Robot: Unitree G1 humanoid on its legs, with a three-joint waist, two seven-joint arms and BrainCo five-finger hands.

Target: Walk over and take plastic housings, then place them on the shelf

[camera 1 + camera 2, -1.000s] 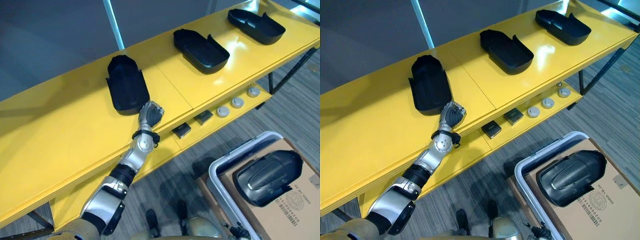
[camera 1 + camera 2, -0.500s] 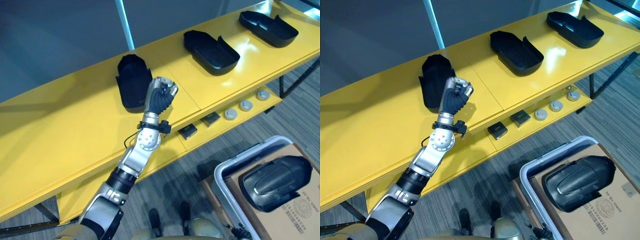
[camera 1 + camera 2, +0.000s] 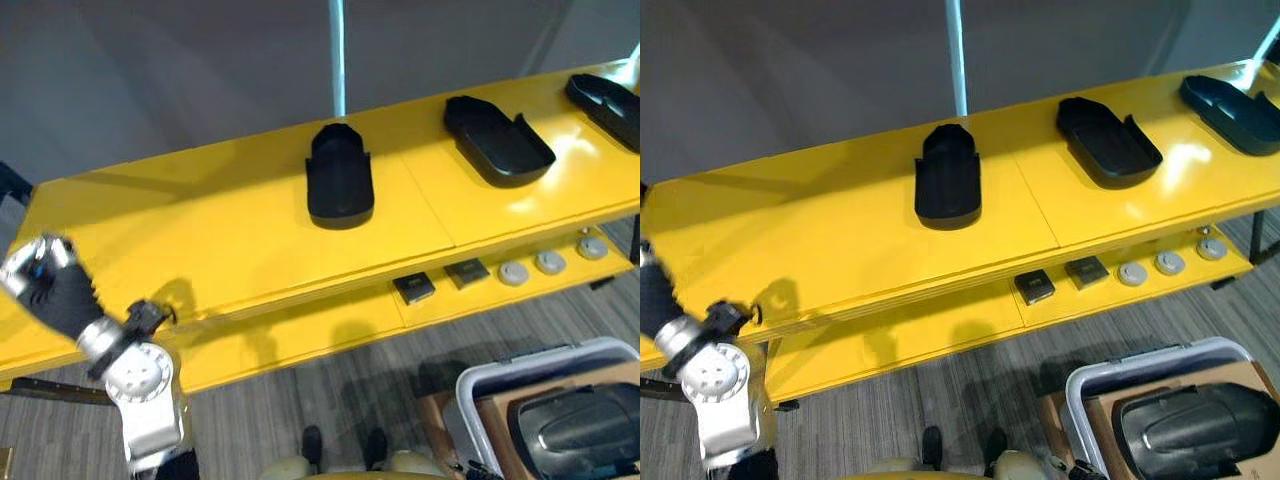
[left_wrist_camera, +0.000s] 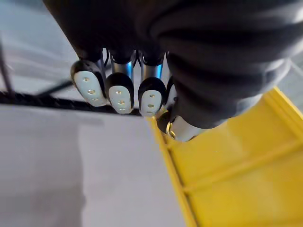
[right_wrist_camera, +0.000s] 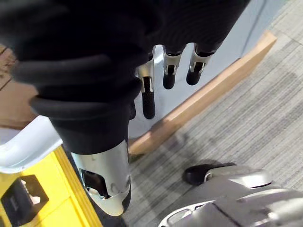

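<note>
Three black plastic housings lie open side up on the yellow shelf (image 3: pixel 200 230): the nearest one (image 3: pixel 340 185) in the middle, a second (image 3: pixel 497 140) to its right, a third (image 3: pixel 605 95) at the far right edge. My left hand (image 3: pixel 50 290) is raised near the shelf's left front corner, well away from them, its fingers (image 4: pixel 120 90) curled with nothing in them. My right hand (image 5: pixel 169 71) hangs over the floor with relaxed, straight fingers, holding nothing. A further black housing (image 3: pixel 580 425) rests dome up on a cardboard box (image 3: pixel 495 420) at the lower right.
The box sits in a white-rimmed bin (image 3: pixel 500 375) on the grey floor. On the lower yellow ledge lie two small black square parts (image 3: pixel 414 288) and three grey discs (image 3: pixel 550 262). A grey wall with a pale blue post (image 3: pixel 337 55) stands behind the shelf.
My left hand has let go of the nearest housing and swung up and back to the left. The camera has turned left, so the shelf and bin sit further right.
</note>
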